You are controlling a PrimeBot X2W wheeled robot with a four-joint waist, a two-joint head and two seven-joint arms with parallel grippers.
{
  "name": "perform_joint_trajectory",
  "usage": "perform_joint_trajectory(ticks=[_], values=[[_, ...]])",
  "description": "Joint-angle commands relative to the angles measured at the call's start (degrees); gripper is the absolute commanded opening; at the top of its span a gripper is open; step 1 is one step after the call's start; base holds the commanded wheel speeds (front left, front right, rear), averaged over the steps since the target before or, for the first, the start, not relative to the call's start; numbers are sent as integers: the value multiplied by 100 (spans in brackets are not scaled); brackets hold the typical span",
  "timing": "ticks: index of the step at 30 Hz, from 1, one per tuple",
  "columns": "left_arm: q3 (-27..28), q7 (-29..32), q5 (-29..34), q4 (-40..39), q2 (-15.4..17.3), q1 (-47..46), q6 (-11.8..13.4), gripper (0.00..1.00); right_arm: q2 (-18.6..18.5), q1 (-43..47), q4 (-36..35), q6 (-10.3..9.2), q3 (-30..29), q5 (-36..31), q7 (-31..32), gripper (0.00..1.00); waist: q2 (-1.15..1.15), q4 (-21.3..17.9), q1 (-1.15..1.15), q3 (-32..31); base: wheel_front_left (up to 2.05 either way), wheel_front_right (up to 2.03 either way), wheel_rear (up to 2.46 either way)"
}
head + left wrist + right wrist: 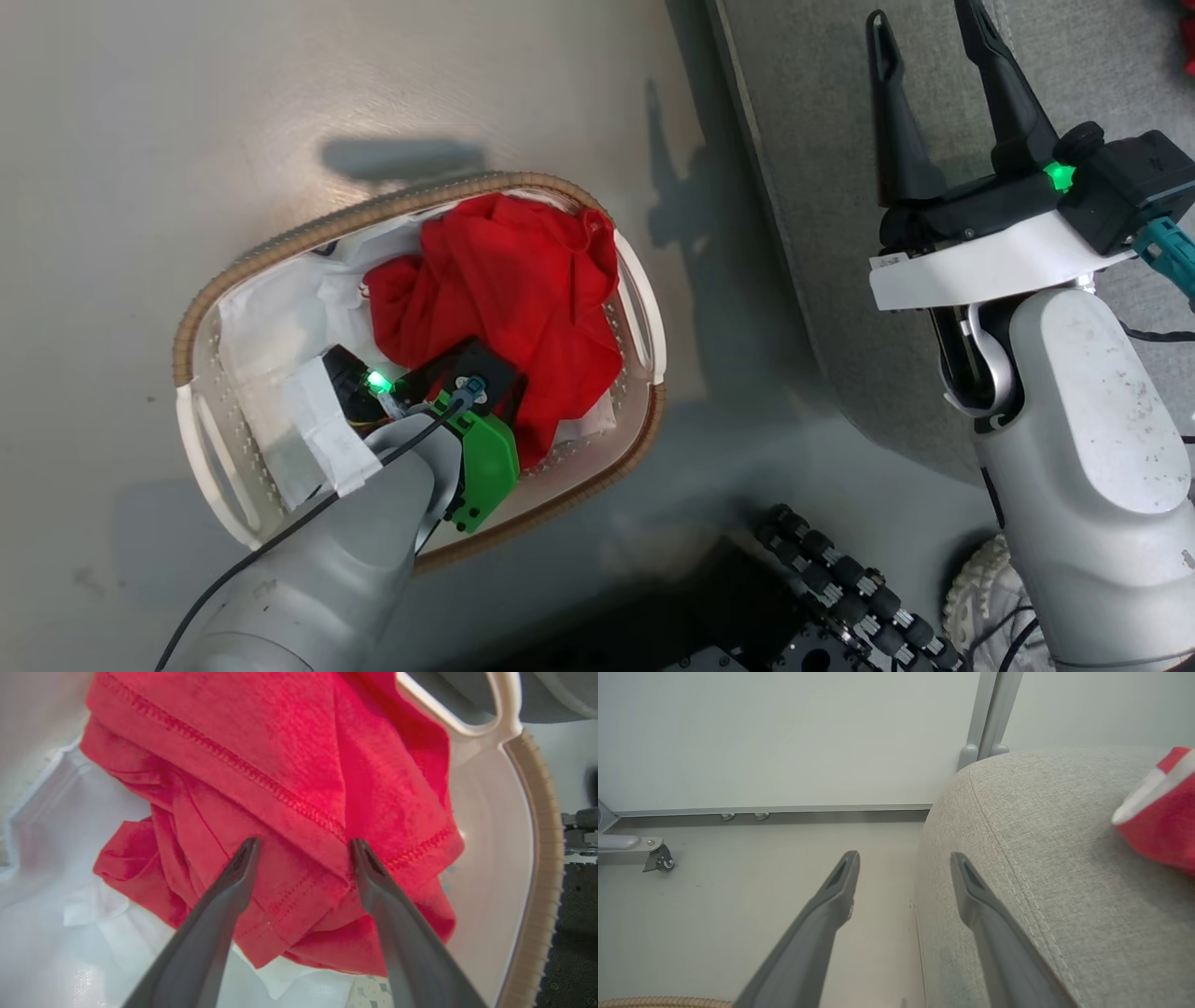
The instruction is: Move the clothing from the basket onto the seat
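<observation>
While the left gripper (304, 845) reaches down into the basket (308, 231) with its 2 fingers spread wide, their tips sit at a stitched fold of the crumpled red garment (509, 280). That garment fills the basket's side nearer the seat (812, 140), over the white liner (266, 322). The basket stands on the pale floor (140, 140) just beside the seat. The right gripper (920, 28) hangs over the seat's rounded edge, jaws wide apart and empty. 1 more red piece (1162, 821) with white trim lies on the seat, apart from it.

No legible text or labels
</observation>
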Motion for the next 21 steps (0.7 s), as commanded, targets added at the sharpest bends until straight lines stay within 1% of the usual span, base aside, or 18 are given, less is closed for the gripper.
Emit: perform_joint_trajectory(ticks=[1,4,8,13,17,20,21], values=[[-62,23,20,41,43,-137,-20,100,20,-90,-27,-8,-3,-19,-28,100,46,-103,0,150,0,0,0],[-200,55,8,95,42,-215,-11,100,35,-107,-35,-8,-19,-16,-28,100,46,-113,0,225,0,0,0],[-363,121,-47,87,41,-298,99,100,54,-124,-24,-8,-51,6,-28,100,46,-129,0,324,0,0,0],[-489,250,-121,138,43,-447,383,100,71,-138,-19,-8,-84,12,-28,100,46,-105,0,436,0,0,0],[-515,400,-297,164,43,-550,406,100,63,-134,7,-8,-42,-5,-28,100,46,-82,0,490,0,0,0],[-574,440,-400,139,42,-553,364,99,13,-168,31,-8,-15,-23,-29,100,46,-66,0,492,0,0,0],[-592,442,-430,127,42,-557,351,18,1,-182,35,-8,-20,-17,-28,100,46,-61,0,487,0,0,0]])
